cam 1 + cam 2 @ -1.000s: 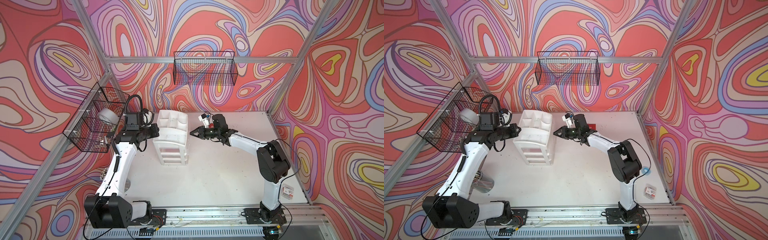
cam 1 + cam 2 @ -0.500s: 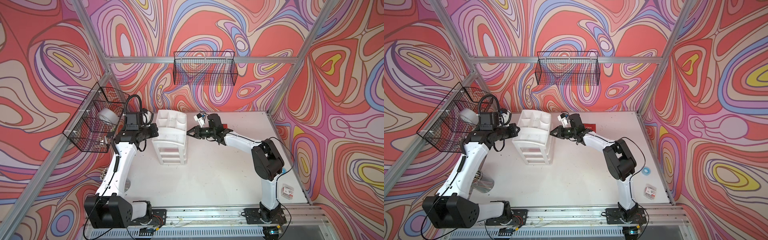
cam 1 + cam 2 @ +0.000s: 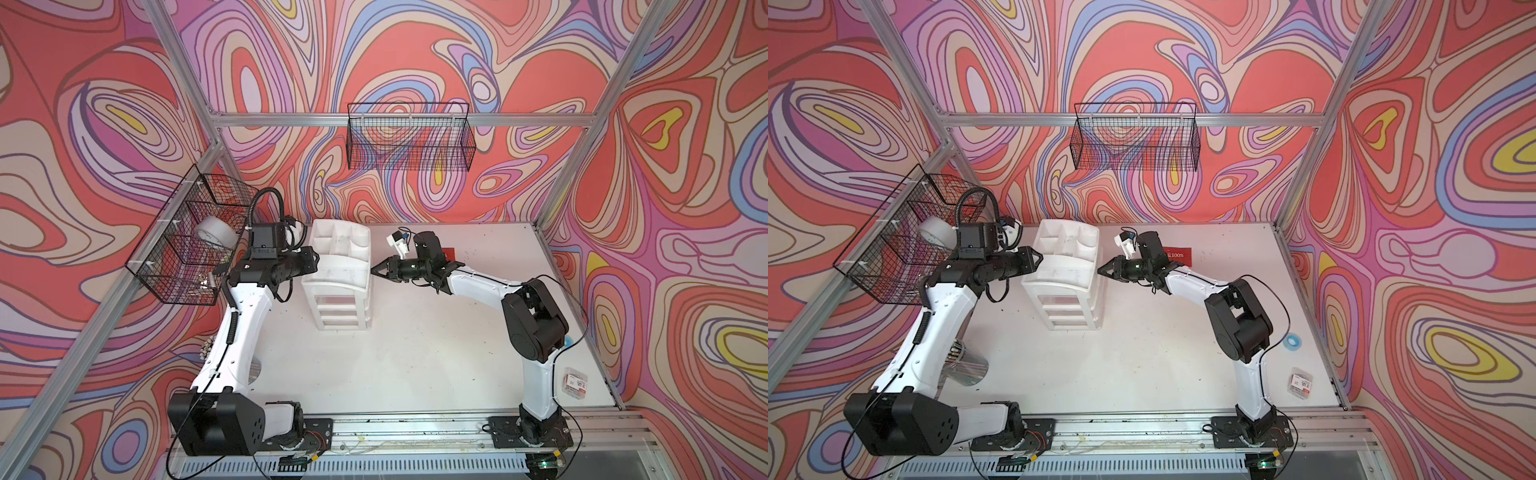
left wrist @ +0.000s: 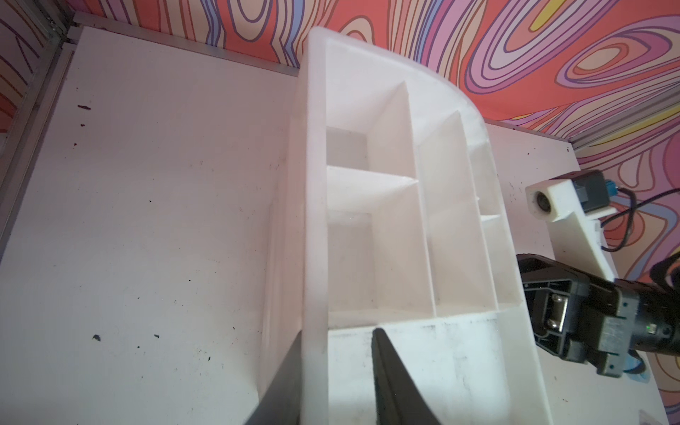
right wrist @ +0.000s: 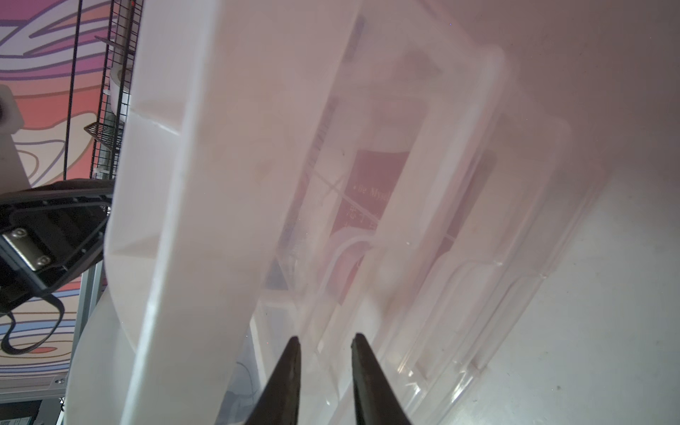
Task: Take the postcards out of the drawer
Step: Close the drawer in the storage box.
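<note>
I am holding the left gripper (image 4: 336, 331) spread astride the organizer's (image 3: 338, 266) side wall. The right gripper (image 5: 325, 337) is pointing level at the opposite side, jaws slightly parted; contact is indiscernible. Red postcards (image 5: 371, 191) are showing blurred inside a clear drawer (image 5: 474, 235), count unclear.

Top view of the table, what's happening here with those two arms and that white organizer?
Two robot arms are at the white organizer. The left hand straddles its near wall, fingers open. The right hand points at the opposite side by the clear drawers, fingers slightly apart, nothing visibly between them. The drawers look pushed in. One red postcard lies on the table behind the right arm; a second postcard shows through the clear plastic, inside.
</note>
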You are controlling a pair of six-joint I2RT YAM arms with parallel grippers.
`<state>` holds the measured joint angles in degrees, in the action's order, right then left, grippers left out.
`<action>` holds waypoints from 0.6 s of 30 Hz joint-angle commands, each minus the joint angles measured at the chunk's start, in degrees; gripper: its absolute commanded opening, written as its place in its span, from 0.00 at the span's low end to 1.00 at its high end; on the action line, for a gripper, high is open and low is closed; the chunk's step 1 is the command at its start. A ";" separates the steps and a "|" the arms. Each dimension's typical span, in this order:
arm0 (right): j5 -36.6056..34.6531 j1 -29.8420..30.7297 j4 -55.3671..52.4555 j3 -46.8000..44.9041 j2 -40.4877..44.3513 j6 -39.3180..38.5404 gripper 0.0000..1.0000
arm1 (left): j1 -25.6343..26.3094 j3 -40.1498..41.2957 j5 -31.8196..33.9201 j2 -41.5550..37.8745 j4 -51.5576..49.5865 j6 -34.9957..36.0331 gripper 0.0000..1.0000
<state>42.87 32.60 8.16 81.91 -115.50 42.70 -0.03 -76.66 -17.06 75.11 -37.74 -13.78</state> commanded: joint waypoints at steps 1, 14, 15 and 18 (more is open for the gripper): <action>-0.05 0.21 2.11 -1.94 2.23 0.31 0.28 | 0.65 -2.78 -2.42 0.46 0.97 -0.52 0.32; -0.07 -0.17 4.50 -6.67 4.77 1.16 0.30 | 0.47 -4.26 0.13 4.11 2.39 -0.37 0.34; -0.14 -0.15 4.42 -7.00 5.07 1.08 0.30 | 0.39 -4.36 0.38 4.33 2.47 -0.28 0.34; -0.62 -0.17 4.23 -8.22 5.93 1.01 0.32 | 0.15 -4.54 0.27 4.61 3.26 -0.28 0.36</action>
<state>42.85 32.49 11.27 75.02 -111.92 43.79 0.05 -79.53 -17.17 78.91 -36.75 -14.35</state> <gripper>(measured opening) 0.312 0.352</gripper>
